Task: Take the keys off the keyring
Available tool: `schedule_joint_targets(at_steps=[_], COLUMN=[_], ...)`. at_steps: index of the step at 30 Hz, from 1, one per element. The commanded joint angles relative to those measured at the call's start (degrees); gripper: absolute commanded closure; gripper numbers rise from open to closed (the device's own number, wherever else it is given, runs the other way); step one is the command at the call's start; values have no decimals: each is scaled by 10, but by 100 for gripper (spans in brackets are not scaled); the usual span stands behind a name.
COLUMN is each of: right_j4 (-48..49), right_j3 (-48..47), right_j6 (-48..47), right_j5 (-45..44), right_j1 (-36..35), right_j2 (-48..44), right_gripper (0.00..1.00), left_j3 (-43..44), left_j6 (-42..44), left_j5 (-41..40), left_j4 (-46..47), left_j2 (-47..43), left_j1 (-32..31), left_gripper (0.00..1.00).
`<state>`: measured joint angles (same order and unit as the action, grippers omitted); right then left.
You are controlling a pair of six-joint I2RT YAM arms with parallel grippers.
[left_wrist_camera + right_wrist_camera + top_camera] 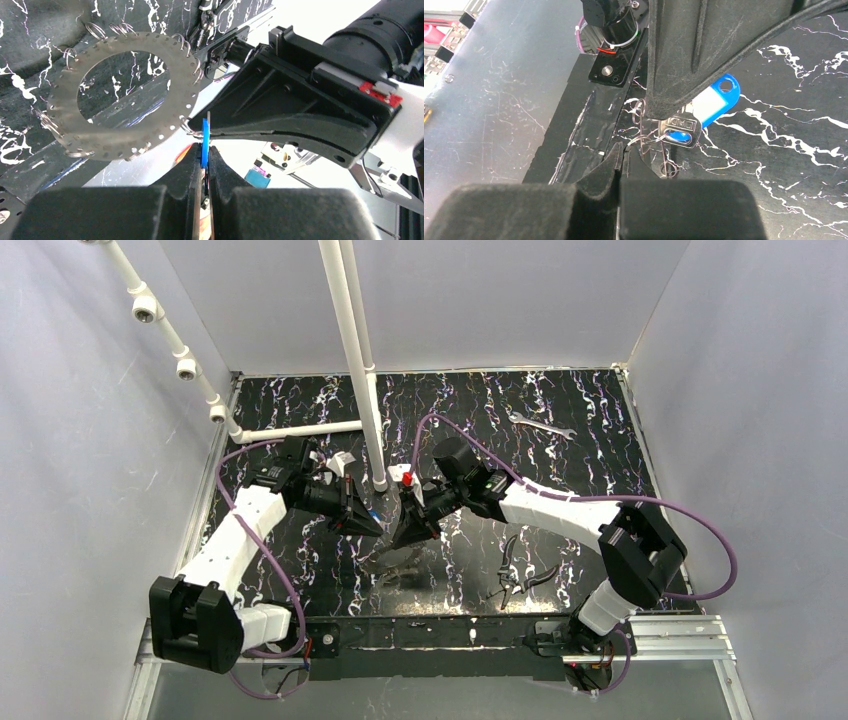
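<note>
The keyring (125,145), a large flat silvery ring with small holes and several wire loops along its rim, hangs in the air above the table. My right gripper (624,150) is shut on its edge; in the left wrist view its tip (192,122) meets the ring's lower right rim. My left gripper (206,150) is shut on the key (205,135), seen edge-on as a blue strip. In the right wrist view the key (681,129) shows a silver head and blue tag under the left fingers (684,60), joined by a wire loop. From above both grippers (368,523) (405,530) meet at mid-table.
A slim silver wrench (540,425) lies at the back right. Dark-handled pliers (520,575) lie at the front right. A white pole (360,370) stands just behind the grippers. The table (600,460) is black with white veins, walled on three sides.
</note>
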<state>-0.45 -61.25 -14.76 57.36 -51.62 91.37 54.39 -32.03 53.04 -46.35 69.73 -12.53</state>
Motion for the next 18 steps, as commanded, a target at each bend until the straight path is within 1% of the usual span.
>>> schedule_joint_targets(at_steps=[1, 5, 9, 14, 16, 18], right_j4=[-51, -30, -29, -82, -101, -126], right_j3=[-2, -9, -17, -41, -51, -62], right_j6=[21, 52, 53, 18, 8, -3], right_j5=[7, -19, -12, -7, -4, -4], right_j1=[-21, -21, -21, -18, -13, -4], right_j2=[-6, -2, -3, -7, -11, -17], right_gripper=[99, 99, 99, 66, 56, 49], left_j3=[20, 21, 20, 37, 43, 53], left_j6=[-39, -62, -60, -22, -6, 18], left_j5=[32, 33, 18, -17, -28, -37], left_j4=[63, 68, 68, 37, 24, 7], left_j2=[-52, -67, -76, -82, -80, -76], left_j1=[13, -8, -12, -19, -23, -27], left_gripper=[100, 100, 100, 100, 100, 100])
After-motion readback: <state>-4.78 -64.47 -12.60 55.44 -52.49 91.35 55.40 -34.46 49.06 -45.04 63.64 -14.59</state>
